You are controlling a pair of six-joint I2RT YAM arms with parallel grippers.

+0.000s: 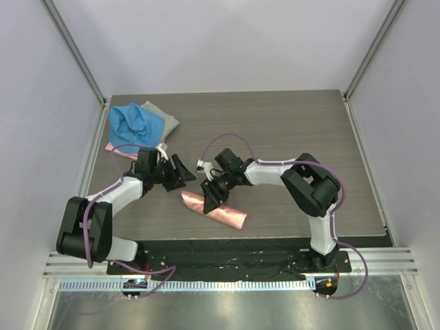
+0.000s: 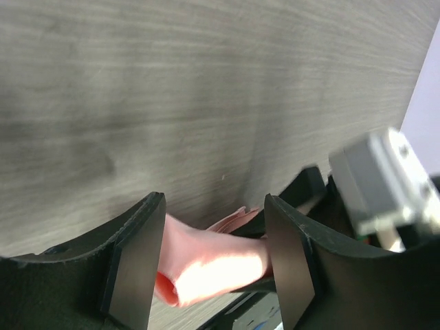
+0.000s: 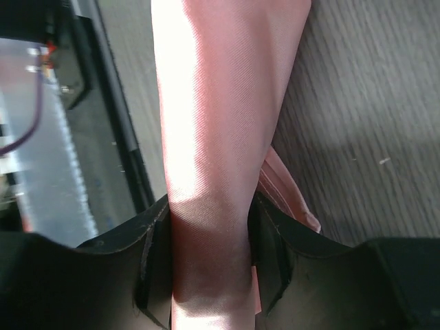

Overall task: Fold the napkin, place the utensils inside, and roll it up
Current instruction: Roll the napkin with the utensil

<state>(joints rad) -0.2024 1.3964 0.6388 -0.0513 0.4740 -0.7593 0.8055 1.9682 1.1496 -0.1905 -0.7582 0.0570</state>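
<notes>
Your two arms match: the left arm (image 1: 118, 194) and the right arm (image 1: 269, 172) are glossy white links between bulky black joint housings. A thin purple cable (image 1: 230, 136) loops along each. The flat fingers (image 2: 137, 265) are matte black with squared pads. At six o'clock, a black base plate (image 1: 234, 256) carries both.

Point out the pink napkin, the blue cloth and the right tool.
napkin (image 1: 228, 214): top view, middle of the pink roll.
blue cloth (image 1: 135, 125): top view, centre of the crumpled heap.
right tool (image 3: 210, 258): right wrist view, midway between its fingers, which flank the roll.
</notes>
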